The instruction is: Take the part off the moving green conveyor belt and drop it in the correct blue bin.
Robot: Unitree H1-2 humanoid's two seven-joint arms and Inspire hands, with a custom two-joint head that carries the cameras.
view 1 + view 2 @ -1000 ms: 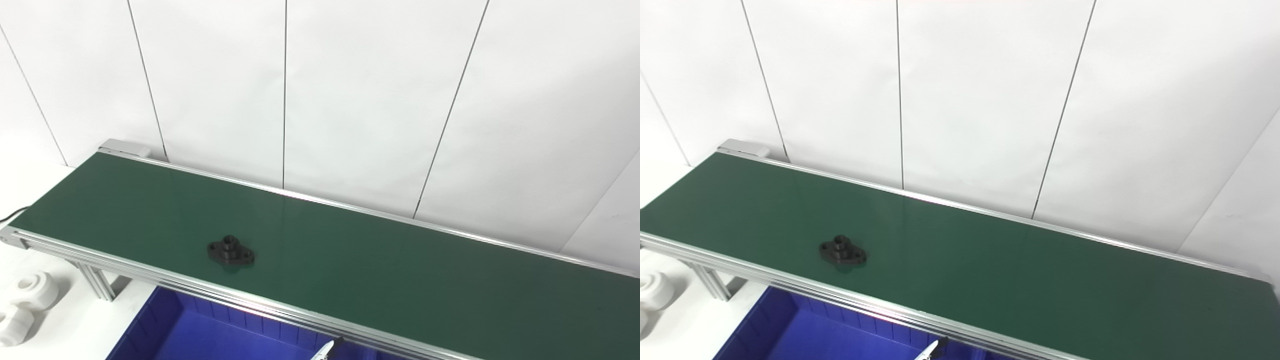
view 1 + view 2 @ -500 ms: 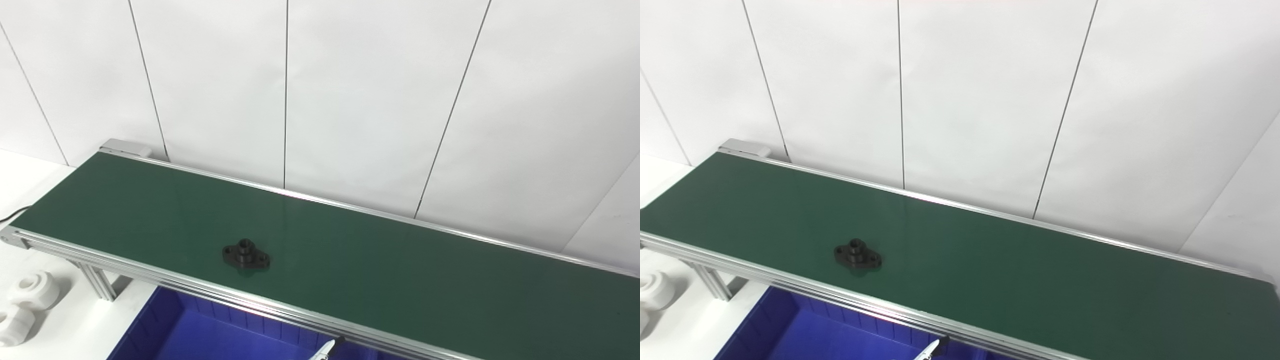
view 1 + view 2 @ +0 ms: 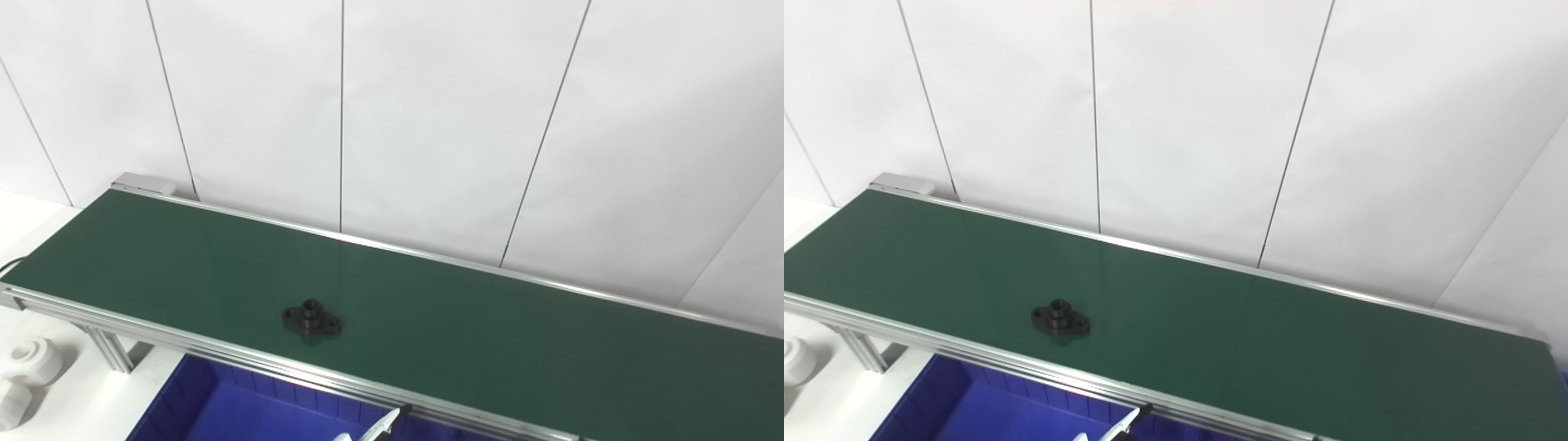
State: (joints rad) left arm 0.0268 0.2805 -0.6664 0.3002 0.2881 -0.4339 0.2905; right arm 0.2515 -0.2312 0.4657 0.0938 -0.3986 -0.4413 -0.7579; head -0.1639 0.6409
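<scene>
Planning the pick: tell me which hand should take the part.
Left, probably. The part lies left of centre on the belt, and the only fingertip in view shows just below it, also left of centre.

Bright, even overhead light, no hard shadows. White wall (image 3: 429, 110) and table (image 3: 55, 404) near blown out. Soft sheen on green belt (image 3: 490, 331) by the far rail. Black part (image 3: 312, 318) slightly soft, faint shadow beneath. Mild overall softness.

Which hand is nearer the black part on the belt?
Left, probably: the left hand barely shows, below-right of the black part, over the blue bin. Right hand: out of view.
</scene>
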